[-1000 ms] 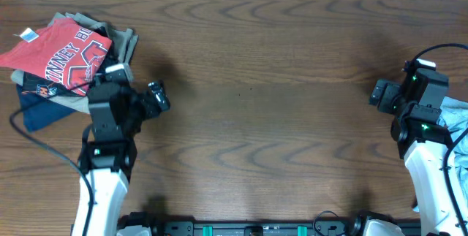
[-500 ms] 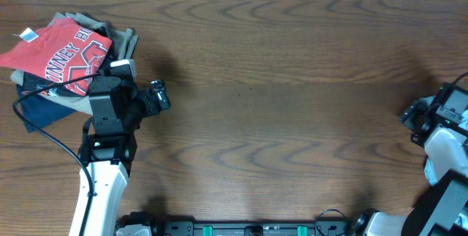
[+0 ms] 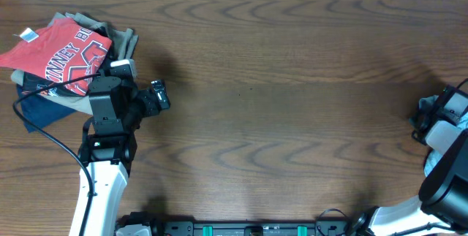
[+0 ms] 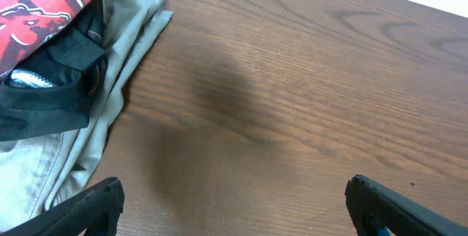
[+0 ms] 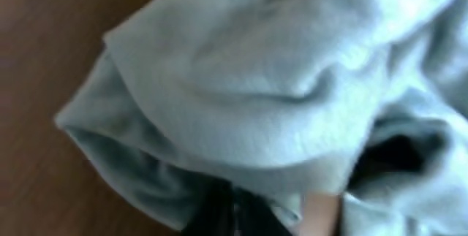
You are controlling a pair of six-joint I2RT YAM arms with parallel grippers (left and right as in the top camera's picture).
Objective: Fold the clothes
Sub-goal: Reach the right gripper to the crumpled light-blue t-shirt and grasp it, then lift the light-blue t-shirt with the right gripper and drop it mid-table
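Fold not started: the T-shirt (image 5: 278, 97) lies crumpled at the far right of the table (image 3: 278, 82), nothing spread flat yet. The right gripper (image 3: 436, 113) is closed, looks pinched on a bunch of its fabric. The left gripper (image 4: 232, 192) is spread wide and empty, beside the red shirt (image 3: 62, 52) pile. Overhead barely shows the T-shirt, while the right wrist view is full of it. Only the left wrist view shows those jaws apart

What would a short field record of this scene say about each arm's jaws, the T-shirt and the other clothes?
left jaws: open, above the table beside the pile
right jaws: shut on the T-shirt, at the table's right edge
T-shirt: pale blue-grey, bunched, not yet folded
pile: at the left, red shirt on top
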